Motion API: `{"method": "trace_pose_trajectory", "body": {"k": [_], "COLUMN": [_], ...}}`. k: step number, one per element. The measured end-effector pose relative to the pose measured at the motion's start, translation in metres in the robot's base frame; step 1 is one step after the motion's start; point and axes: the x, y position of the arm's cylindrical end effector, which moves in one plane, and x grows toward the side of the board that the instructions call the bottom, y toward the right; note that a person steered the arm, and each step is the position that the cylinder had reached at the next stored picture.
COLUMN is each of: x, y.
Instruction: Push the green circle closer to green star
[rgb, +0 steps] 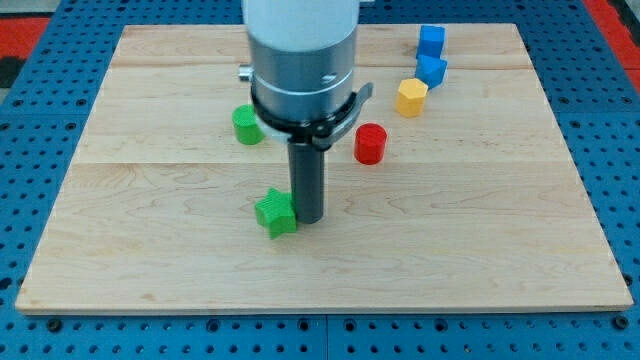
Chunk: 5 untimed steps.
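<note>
1. Camera view: wooden board (480, 250) on a blue perforated surface (20, 110), arm body (300, 60) coming down from the view's top.
2. My tip (308, 218) – end of a straight dark rod, no pincer on it, so nothing to open or close – down on the board just right of the green star (275, 212), touching it or nearly so (contact too close to tell).
3. Green circle (247, 124) up and to the left of the star, well apart from it, partly beside the arm's grey collar.
4. Red cylinder (370, 143) to the right of the rod, apart from both green blocks.
5. Yellow block (411, 97) further up and right, just below two blue blocks (431, 55) – one stacked behind the other toward the view's top, exact shapes hard to tell.
</note>
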Motion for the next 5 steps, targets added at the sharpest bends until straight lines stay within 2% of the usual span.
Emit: {"method": "trace_pose_trajectory", "body": {"k": [1, 3, 5], "x": [-0.014, -0.041, -0.095], "y": [-0.008, -0.098, -0.122]}}
